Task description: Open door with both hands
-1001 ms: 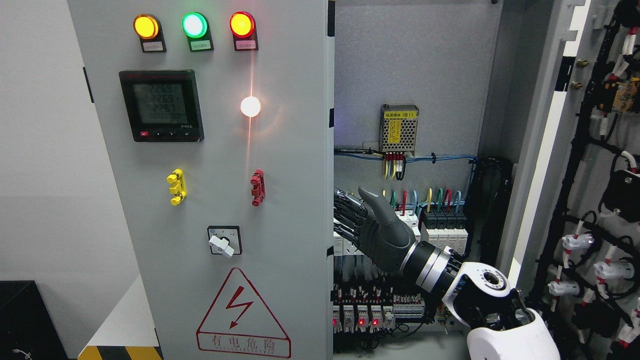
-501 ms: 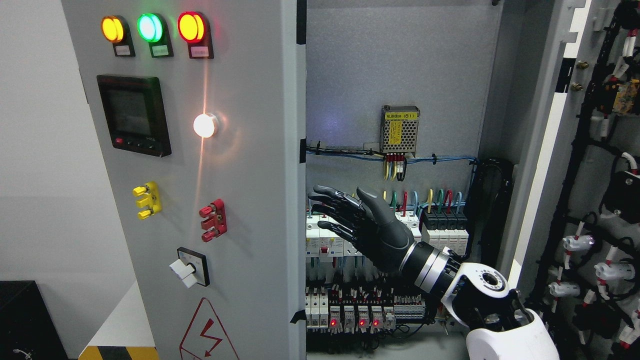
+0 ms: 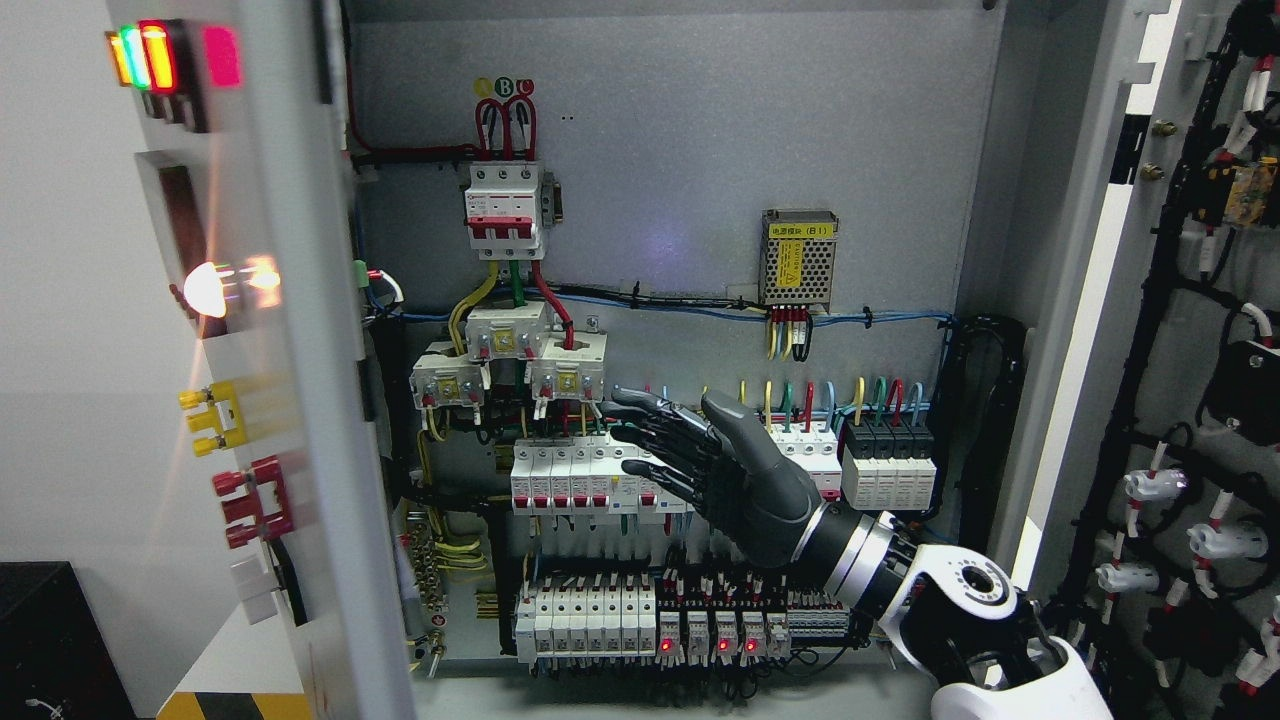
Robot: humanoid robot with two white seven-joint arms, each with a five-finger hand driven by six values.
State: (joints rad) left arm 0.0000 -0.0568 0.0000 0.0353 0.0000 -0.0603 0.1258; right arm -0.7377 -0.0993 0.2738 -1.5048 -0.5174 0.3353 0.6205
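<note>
The right hand [image 3: 700, 455] is reaching in from the lower right of the frame, fingers spread and gripping nothing, hovering before the breaker rows [image 3: 570, 475] at the centre; the left door [image 3: 290, 400] is standing wide open at the left edge, seen nearly edge-on; the right door [image 3: 1090, 300] is standing open at the right.

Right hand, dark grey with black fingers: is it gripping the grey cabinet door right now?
No: the dark grey right hand hangs open inside the cabinet, clear of the grey left door.

one hand [image 3: 735, 470], two doors [image 3: 290, 400]
</note>
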